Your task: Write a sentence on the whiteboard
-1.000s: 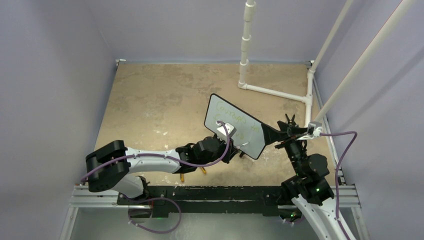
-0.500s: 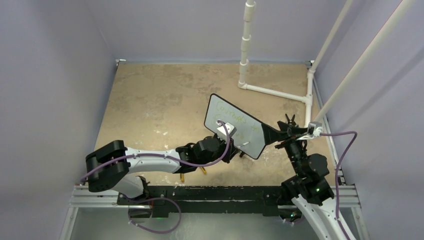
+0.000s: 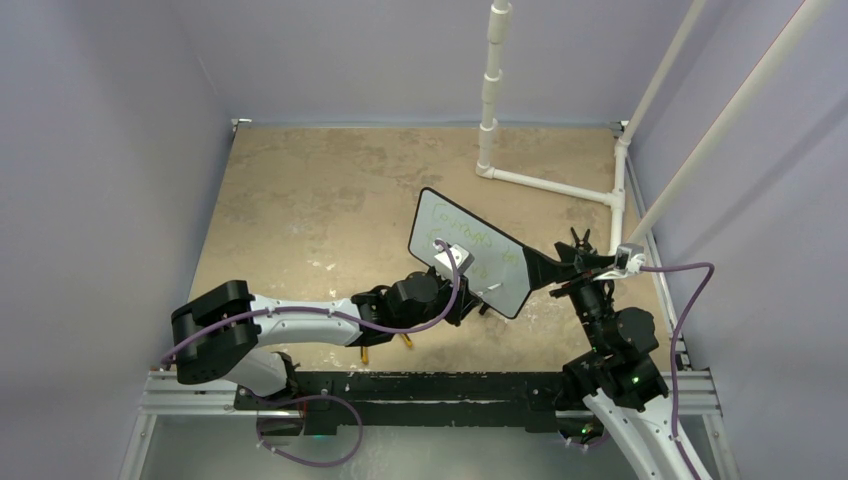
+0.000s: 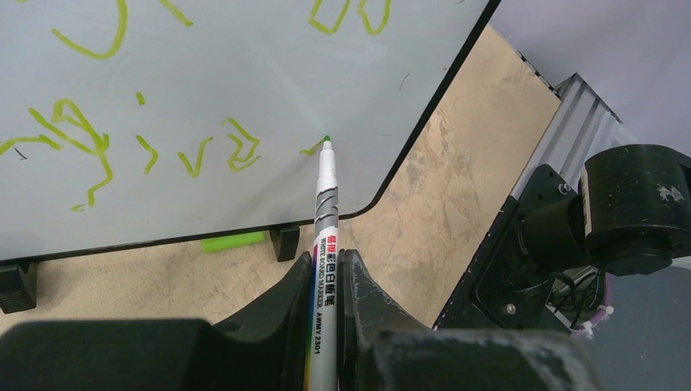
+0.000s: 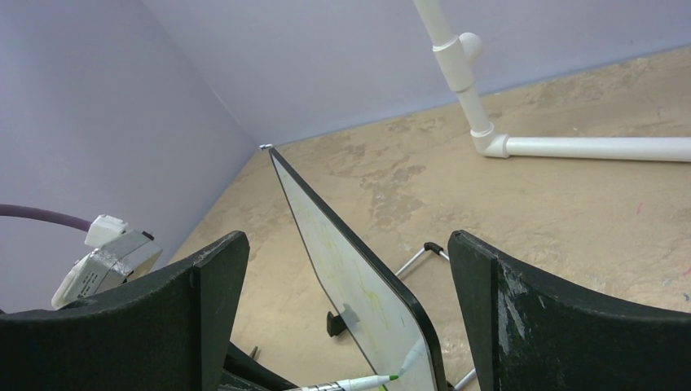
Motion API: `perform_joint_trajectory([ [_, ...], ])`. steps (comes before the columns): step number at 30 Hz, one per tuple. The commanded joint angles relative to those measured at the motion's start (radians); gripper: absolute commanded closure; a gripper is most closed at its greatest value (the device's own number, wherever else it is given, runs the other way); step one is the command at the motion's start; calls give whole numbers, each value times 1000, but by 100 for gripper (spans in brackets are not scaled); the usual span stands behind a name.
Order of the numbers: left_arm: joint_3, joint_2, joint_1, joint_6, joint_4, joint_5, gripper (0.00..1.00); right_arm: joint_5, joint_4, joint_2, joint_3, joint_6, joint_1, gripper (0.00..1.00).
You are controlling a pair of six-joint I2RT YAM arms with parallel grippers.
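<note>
The whiteboard (image 3: 470,255) stands tilted on the table, right of centre. Green scrawl, the sentence (image 4: 195,151), runs across it in two rows and shows faintly in the top view (image 3: 465,228). My left gripper (image 4: 326,261) is shut on a silver whiteboard marker (image 4: 324,212). The marker's green tip (image 4: 327,140) touches the board's lower row near the lower right corner. My right gripper (image 3: 560,255) is open and empty. It sits at the board's right end, and the board's edge (image 5: 350,277) shows between its fingers.
A green marker cap (image 4: 233,242) lies under the board beside a black foot (image 4: 284,242). A white PVC pipe frame (image 3: 545,182) stands at the back right. Orange-tipped handles (image 3: 385,347) lie under my left arm. The board's wire stand (image 5: 415,261) shows behind it.
My left wrist has edged very slightly along the board with the marker. The board and the right arm have not moved.
</note>
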Motion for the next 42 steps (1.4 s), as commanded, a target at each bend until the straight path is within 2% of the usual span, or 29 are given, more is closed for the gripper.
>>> perform_joint_trajectory([
  [1, 40, -31, -6, 11, 53, 6, 100, 10, 13, -13, 2, 6, 5, 5],
  [16, 17, 27, -10, -26, 40, 39, 100, 10, 12, -15, 0, 7, 5, 5],
  [29, 15, 4, -30, -12, 59, 46, 100, 8, 11, -22, -1, 7, 5, 5],
  [42, 20, -25, -34, -13, 29, -29, 100, 9, 10, -27, -1, 8, 4, 5],
])
